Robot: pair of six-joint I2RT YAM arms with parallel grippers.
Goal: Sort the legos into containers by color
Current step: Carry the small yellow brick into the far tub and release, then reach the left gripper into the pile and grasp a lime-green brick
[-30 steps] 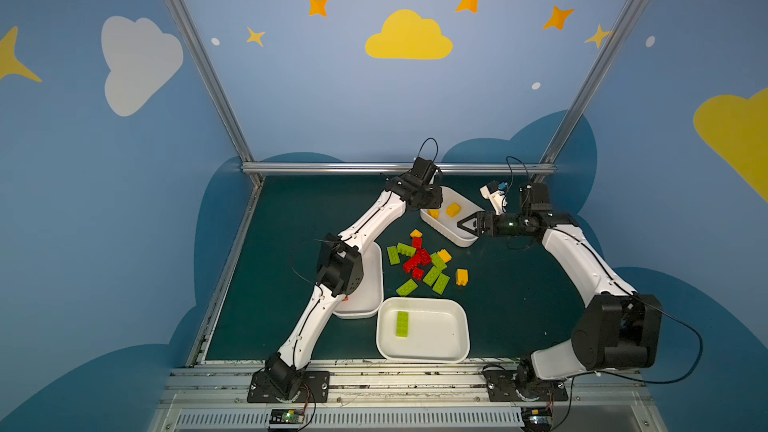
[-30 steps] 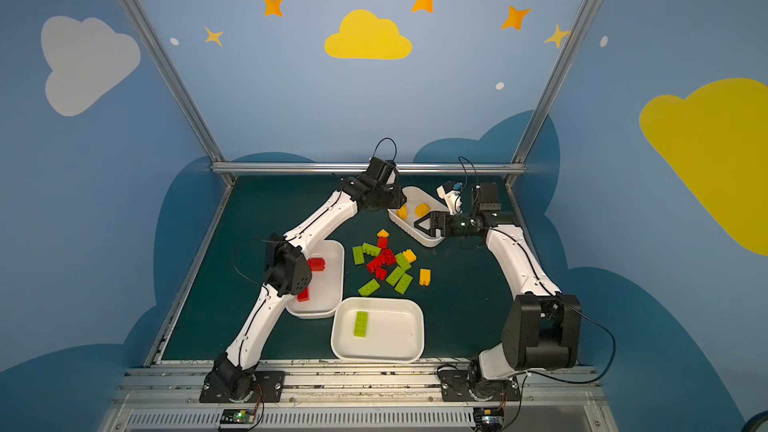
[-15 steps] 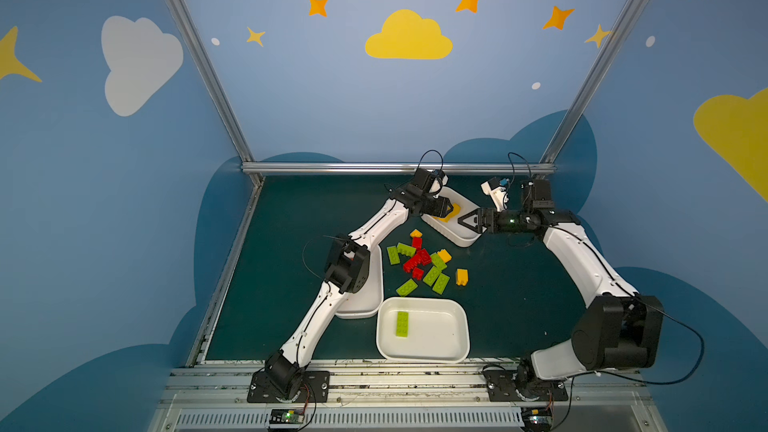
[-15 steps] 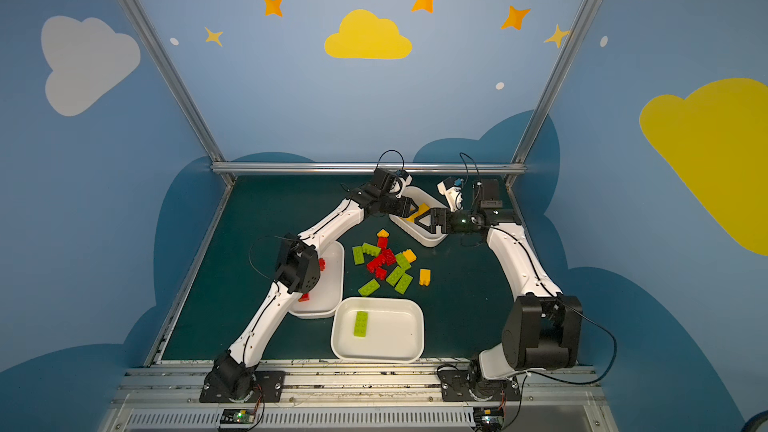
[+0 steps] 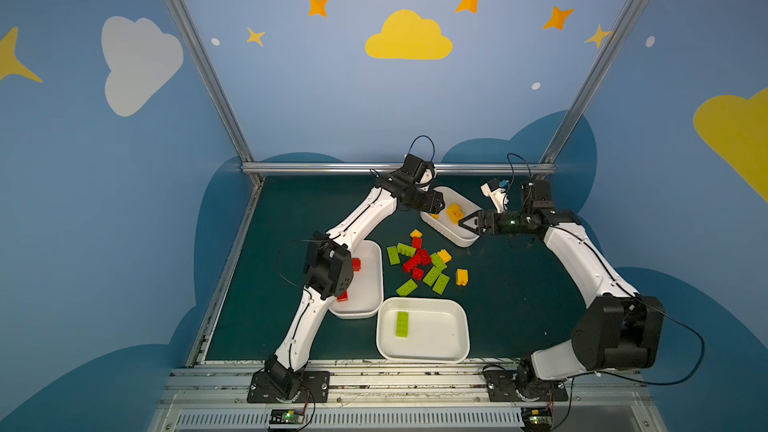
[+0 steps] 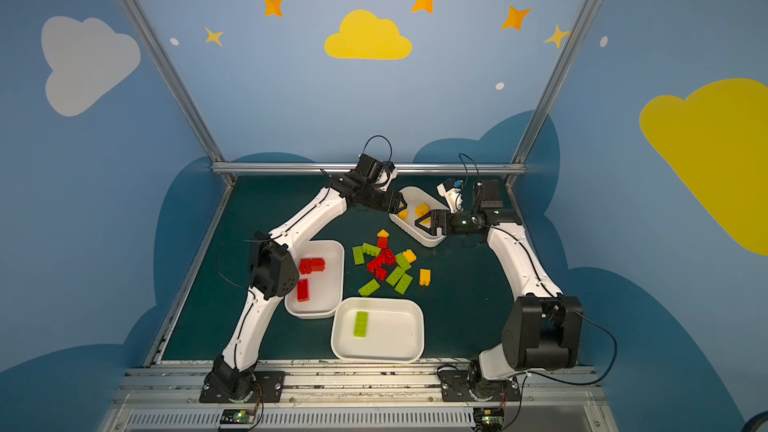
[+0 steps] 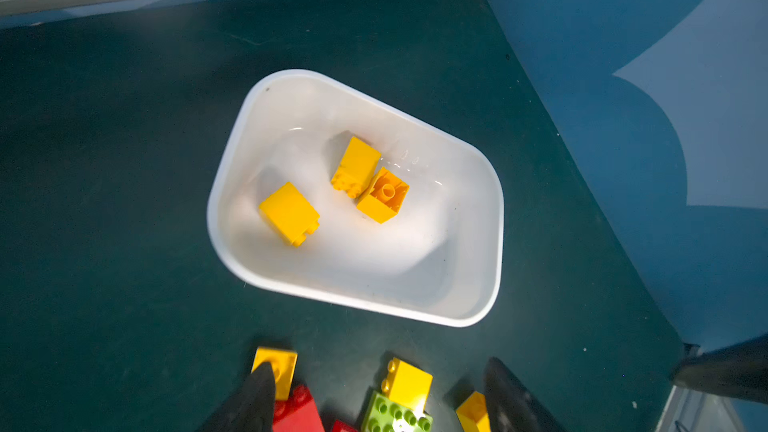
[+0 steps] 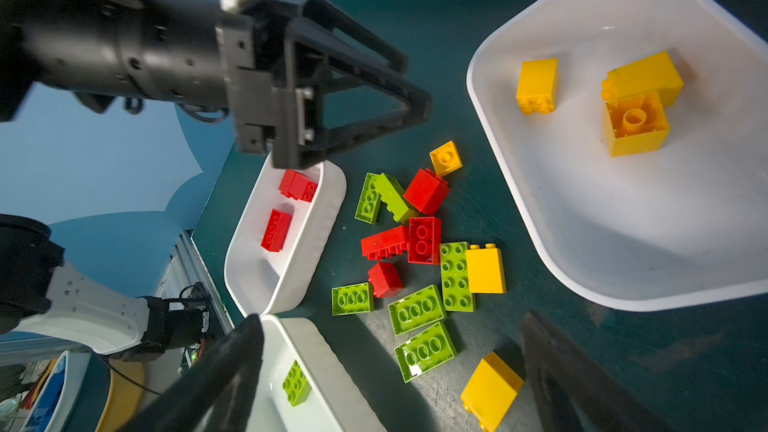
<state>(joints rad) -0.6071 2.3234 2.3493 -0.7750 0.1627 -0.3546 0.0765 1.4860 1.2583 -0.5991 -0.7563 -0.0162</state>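
A heap of red, lime green and yellow legos point(image 5: 419, 261) lies mid-mat, with one yellow brick point(image 5: 461, 277) apart on its right. The far container point(image 5: 453, 236) holds three yellow bricks point(image 7: 289, 211) point(image 7: 355, 166) point(image 7: 382, 195). The left container point(image 6: 320, 301) holds red bricks point(image 6: 311, 265), and the front container point(image 6: 390, 338) holds one green brick point(image 6: 360, 324). My left gripper point(image 5: 436, 203) hangs open and empty over the far container's left end. My right gripper point(image 5: 463, 222) stands wide open and empty above that container's near rim, facing the left gripper point(image 8: 415, 89).
An aluminium rail point(image 5: 399, 168) closes the back of the mat just behind the far container. Blue walls stand close on both sides. The left arm's elbow point(image 5: 328, 270) hangs over the left container. The arm bases sit on the front rail point(image 5: 374, 371).
My left gripper has gone from shut to open over the far container, where a yellow brick now lies below it. My right gripper has stayed almost still over that container, still open.
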